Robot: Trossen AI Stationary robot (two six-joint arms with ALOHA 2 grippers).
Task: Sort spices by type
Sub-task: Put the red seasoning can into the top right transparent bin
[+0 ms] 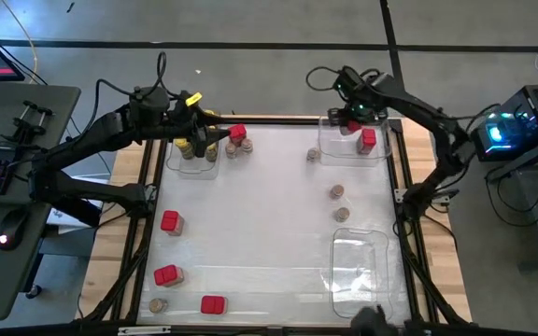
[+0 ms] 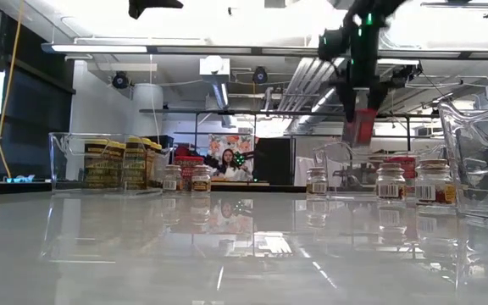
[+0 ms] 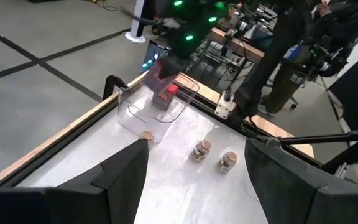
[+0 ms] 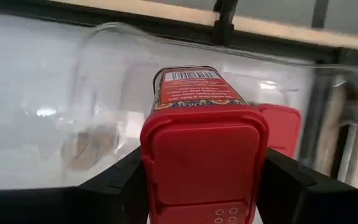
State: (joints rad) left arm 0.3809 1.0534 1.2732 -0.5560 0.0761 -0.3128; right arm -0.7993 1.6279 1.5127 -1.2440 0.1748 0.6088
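Overhead: left gripper (image 1: pixel 215 142) parked over the far-left clear tray (image 1: pixel 177 164), fingers spread and empty, beside the yellow-lidded jars (image 1: pixel 186 147) there; just right of them one red box (image 1: pixel 238 133) and two brown-lidded jars (image 1: pixel 238 147). Three more red boxes (image 1: pixel 170 222) scattered near the left and near edges; wide bare tabletop at centre. Loose brown-lidded jars (image 1: pixel 337 192) right of centre, apart from the empty near-right tray (image 1: pixel 381 245).

Far right: right gripper (image 1: pixel 354 119) above the far-right tray (image 1: pixel 325 147), which already holds a red box (image 1: pixel 369 140).

Right wrist view (detail lost from overhead): fingers (image 4: pixel 114 180) clamped on a held red box (image 4: pixel 204 149), one on either side of the lid.

Table-level view: held box (image 2: pixel 362 127) hanging clear of the surface, arm descending near-vertically.

Left wrist view: dark fingers (image 3: pixel 120 171) wide apart, nothing between.
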